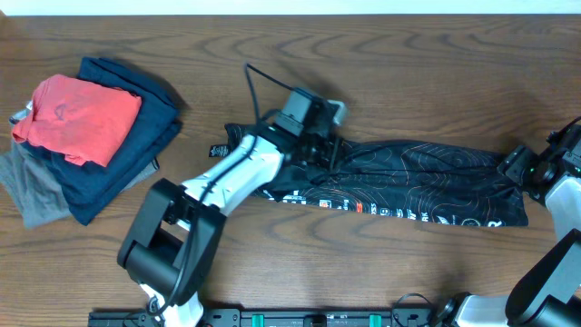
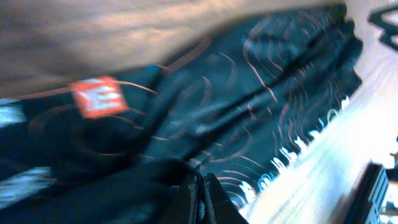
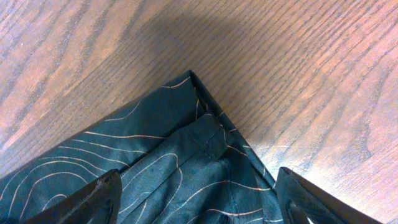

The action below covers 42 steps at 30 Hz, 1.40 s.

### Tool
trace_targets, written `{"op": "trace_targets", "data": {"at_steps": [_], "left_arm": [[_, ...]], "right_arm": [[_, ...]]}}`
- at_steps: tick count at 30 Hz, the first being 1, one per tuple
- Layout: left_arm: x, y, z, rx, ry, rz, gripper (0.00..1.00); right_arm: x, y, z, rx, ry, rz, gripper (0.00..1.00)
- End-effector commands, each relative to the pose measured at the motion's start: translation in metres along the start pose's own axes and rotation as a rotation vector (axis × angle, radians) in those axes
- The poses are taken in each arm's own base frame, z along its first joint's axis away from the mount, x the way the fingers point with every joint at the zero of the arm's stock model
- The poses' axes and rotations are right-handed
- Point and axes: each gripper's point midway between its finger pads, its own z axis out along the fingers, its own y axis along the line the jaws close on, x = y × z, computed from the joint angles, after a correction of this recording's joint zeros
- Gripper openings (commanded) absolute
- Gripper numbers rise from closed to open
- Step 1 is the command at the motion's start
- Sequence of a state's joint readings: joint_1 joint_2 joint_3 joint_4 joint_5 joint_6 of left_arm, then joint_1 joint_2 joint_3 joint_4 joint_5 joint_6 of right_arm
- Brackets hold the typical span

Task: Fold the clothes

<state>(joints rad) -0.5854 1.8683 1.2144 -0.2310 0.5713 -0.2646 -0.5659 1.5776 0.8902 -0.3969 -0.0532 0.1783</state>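
Observation:
The black jersey (image 1: pixel 418 182) with thin contour lines, small logos and white lettering lies as a long folded strip across the table's middle. My left gripper (image 1: pixel 329 150) is at the strip's left end; in the left wrist view its fingers (image 2: pixel 202 202) are shut on jersey fabric (image 2: pixel 205 106). My right gripper (image 1: pixel 519 168) is at the strip's right end. In the right wrist view its fingers (image 3: pixel 199 205) are spread wide open over a folded corner of the jersey (image 3: pixel 193 143), gripping nothing.
A pile of folded clothes stands at the left: a red shirt (image 1: pixel 80 116) on top of a navy garment (image 1: pixel 127 154) and a grey one (image 1: pixel 32 195). Bare wooden table (image 1: pixel 408 73) lies behind and in front of the jersey.

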Motion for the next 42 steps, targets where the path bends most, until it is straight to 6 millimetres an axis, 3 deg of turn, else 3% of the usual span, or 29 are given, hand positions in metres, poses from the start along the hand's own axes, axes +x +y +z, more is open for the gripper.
{"op": "trace_targets", "data": {"at_steps": [1,7,10,12,14,17,19,22,28,34,39,42], "left_arm": [[0.004,-0.005,0.005,-0.032,0.002,0.033,0.06],[0.005,-0.006,0.012,-0.104,-0.015,0.069,0.06],[-0.001,-0.009,0.014,-0.101,-0.043,0.085,0.09],[-0.012,-0.007,0.013,-0.118,-0.088,0.100,0.22],[-0.024,-0.006,0.010,-0.125,-0.133,0.110,0.28],[-0.032,-0.003,0.006,-0.124,-0.163,0.107,0.52],[-0.032,0.003,0.000,-0.136,-0.158,0.091,0.53],[-0.030,0.015,-0.017,-0.165,-0.143,0.050,0.55],[-0.020,0.045,-0.078,-0.246,-0.115,-0.081,0.59],[-0.013,0.063,-0.129,-0.297,-0.133,-0.175,0.60],[-0.010,0.068,-0.145,-0.315,-0.143,-0.202,0.60],[-0.007,0.074,-0.147,-0.351,-0.140,-0.209,0.60]], "right_arm": [[-0.008,0.007,-0.006,-0.013,-0.022,-0.011,0.78],[-0.007,0.005,-0.006,-0.005,-0.020,-0.010,0.78],[-0.005,-0.008,-0.006,0.065,-0.011,-0.007,0.79],[-0.002,-0.018,-0.007,0.110,-0.001,-0.011,0.80],[-0.001,-0.019,-0.007,0.106,0.005,-0.048,0.82],[0.005,-0.022,-0.007,0.095,0.037,-0.119,0.84],[0.009,-0.024,-0.007,0.098,0.057,-0.147,0.86],[0.015,-0.026,-0.007,0.098,0.087,-0.235,0.87],[0.025,-0.032,-0.001,0.099,0.138,-0.316,0.87],[0.033,-0.035,0.018,0.078,0.176,-0.317,0.87],[0.053,-0.036,0.037,0.060,0.258,-0.314,0.85],[0.060,-0.030,0.045,0.019,0.283,-0.308,0.76]]}}
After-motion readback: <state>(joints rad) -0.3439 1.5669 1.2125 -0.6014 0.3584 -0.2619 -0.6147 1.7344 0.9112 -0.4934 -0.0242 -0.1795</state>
